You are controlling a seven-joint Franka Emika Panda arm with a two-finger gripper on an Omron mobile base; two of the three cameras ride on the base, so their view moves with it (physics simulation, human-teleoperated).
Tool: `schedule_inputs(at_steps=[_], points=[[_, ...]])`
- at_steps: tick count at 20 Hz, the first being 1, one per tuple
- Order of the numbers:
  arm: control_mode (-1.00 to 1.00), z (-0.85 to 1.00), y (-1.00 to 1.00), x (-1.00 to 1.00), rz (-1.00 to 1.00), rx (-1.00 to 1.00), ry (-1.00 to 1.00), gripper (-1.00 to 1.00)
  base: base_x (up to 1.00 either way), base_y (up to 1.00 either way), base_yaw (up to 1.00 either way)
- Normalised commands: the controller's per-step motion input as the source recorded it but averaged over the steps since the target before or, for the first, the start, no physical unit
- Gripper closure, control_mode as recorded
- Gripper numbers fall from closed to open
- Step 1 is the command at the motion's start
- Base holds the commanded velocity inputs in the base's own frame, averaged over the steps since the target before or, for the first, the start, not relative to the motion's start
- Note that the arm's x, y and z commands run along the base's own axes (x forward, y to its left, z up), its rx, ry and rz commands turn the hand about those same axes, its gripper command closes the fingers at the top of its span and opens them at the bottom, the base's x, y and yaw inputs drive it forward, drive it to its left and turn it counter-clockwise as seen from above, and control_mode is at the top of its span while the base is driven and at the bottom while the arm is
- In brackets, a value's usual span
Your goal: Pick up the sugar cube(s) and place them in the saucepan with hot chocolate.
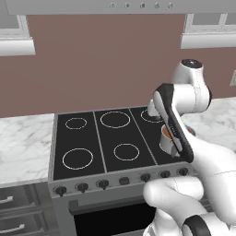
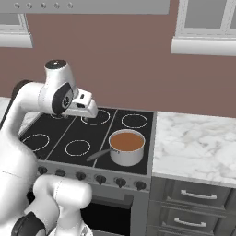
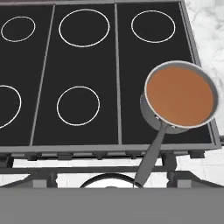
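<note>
The saucepan with hot chocolate (image 2: 126,146) stands on the stove's front right burner, shiny steel with brown liquid. Its short handle (image 2: 98,155) points toward the stove's front left. In the hand view the saucepan (image 3: 180,96) lies at the right, seen from above. In the left base view the saucepan (image 1: 166,136) is mostly hidden behind my forearm. My gripper (image 2: 91,109) hangs high over the back middle of the stove, left of and behind the pan, and its fingers are hidden by the hand. The sugar cube is out of view.
The black stove top (image 1: 92,138) carries several white burner rings, with a row of knobs (image 1: 82,187) along its front. Marble counter (image 2: 198,143) runs to the right and counter (image 1: 23,147) to the left. Drawers (image 2: 193,207) sit below, and a hood (image 1: 129,5) hangs above.
</note>
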Motion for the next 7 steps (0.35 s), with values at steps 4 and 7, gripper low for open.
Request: schedule_inputs(at_steps=[4,7], points=[[-1.00,0.47,0.67,-0.71,0.23,0.00,-0.05,-1.00,0.00,0.00,0.00],[-1.00,0.10,0.53,-0.88,0.20,0.00,-0.12,-1.00,0.00,0.00,0.00]])
